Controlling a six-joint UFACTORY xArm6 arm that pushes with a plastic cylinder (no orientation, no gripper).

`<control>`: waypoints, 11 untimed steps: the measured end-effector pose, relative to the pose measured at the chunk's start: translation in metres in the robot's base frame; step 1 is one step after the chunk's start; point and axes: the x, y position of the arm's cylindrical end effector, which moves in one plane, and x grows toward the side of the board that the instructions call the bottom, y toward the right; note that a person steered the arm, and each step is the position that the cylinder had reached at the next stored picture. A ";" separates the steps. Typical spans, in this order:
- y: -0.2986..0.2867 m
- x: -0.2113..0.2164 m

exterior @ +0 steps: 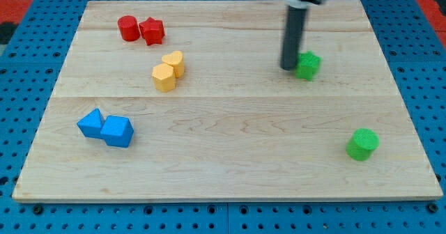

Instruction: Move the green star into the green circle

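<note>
The green star (308,65) lies on the wooden board at the view's upper right. The green circle (362,144), a short cylinder, stands at the view's lower right, well apart from the star. My dark rod comes down from the view's top, and my tip (288,68) rests on the board right against the star's left side.
The wooden board (230,122) sits on a blue pegboard. A red cylinder (128,28) and a red star (152,30) touch at the upper left. Two yellow blocks (168,70) lie together below them. Two blue blocks (106,127) lie together at the left.
</note>
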 end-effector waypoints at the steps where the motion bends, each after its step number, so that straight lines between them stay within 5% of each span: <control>1: 0.013 -0.029; 2: 0.052 -0.035; 5: 0.078 0.084; 7: 0.087 0.054; 9: 0.070 0.113; 11: 0.054 0.059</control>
